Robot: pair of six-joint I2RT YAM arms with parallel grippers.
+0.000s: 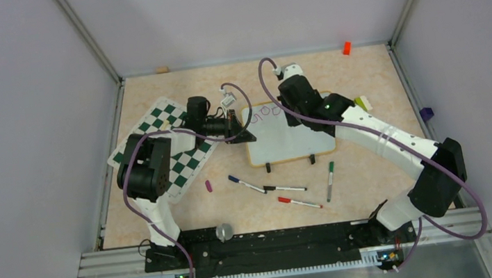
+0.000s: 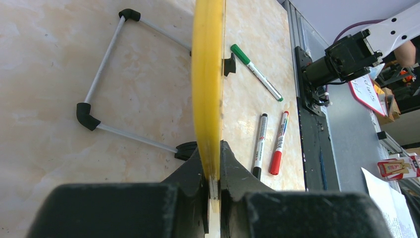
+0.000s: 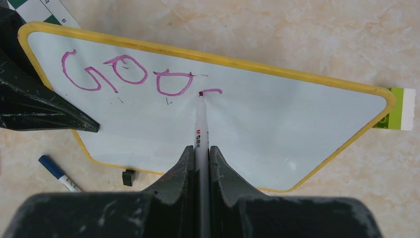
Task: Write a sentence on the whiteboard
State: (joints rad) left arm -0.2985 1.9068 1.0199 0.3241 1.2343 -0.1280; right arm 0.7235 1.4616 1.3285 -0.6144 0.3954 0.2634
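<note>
Whiteboard (image 2: 207, 74) edge inside left claw (image 2: 213, 151)

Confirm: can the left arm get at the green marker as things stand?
Probably not as is: the left fingers are shut on the yellow edge of the whiteboard, steadying it. The green marker lies uncovered on the table past the board; the arm would have to let go first.

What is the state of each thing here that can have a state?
White yellow-framed whiteboard: edge clamped, partly written.
Purple sentence: unfinished, reads GOO.
Thin white purple-inked marker: uncapped, tip on board.
Left gripper: shut on whiteboard.
Right gripper: shut on purple-inked marker.
Blue marker: capped, loose.
Black marker: capped, loose.
Red marker: capped, loose.
Green marker: capped, loose.
</note>
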